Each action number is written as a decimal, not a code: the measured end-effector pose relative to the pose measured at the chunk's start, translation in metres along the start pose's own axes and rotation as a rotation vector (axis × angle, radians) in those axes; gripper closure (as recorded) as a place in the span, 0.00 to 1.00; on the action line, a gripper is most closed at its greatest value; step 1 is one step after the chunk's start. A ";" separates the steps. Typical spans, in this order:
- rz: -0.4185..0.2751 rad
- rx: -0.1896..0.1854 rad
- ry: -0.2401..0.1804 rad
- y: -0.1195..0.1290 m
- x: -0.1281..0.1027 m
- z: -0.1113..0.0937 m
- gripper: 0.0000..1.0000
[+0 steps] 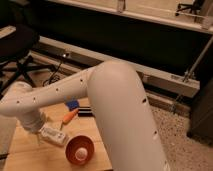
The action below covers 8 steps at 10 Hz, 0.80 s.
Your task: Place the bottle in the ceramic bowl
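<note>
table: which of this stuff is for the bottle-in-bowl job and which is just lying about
For the job:
- bottle, lying on its side
- bowl
- gripper, open, above the bottle's left end

Just lying about:
- blue thing
- orange stick
- black cylinder
</note>
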State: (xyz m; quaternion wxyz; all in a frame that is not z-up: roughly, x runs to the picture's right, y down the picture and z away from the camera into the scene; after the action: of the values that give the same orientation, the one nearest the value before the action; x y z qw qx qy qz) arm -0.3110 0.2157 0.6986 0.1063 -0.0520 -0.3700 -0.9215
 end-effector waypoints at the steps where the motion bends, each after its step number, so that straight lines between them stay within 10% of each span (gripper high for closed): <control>1: 0.034 0.024 0.014 -0.001 0.007 0.008 0.27; 4: 0.066 0.101 0.080 -0.003 0.033 0.026 0.27; 8: 0.022 0.078 0.086 0.011 0.046 0.051 0.27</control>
State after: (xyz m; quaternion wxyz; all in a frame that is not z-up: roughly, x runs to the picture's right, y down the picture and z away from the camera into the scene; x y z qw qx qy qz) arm -0.3527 0.2360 0.7504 0.1343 -0.0121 -0.4002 -0.9065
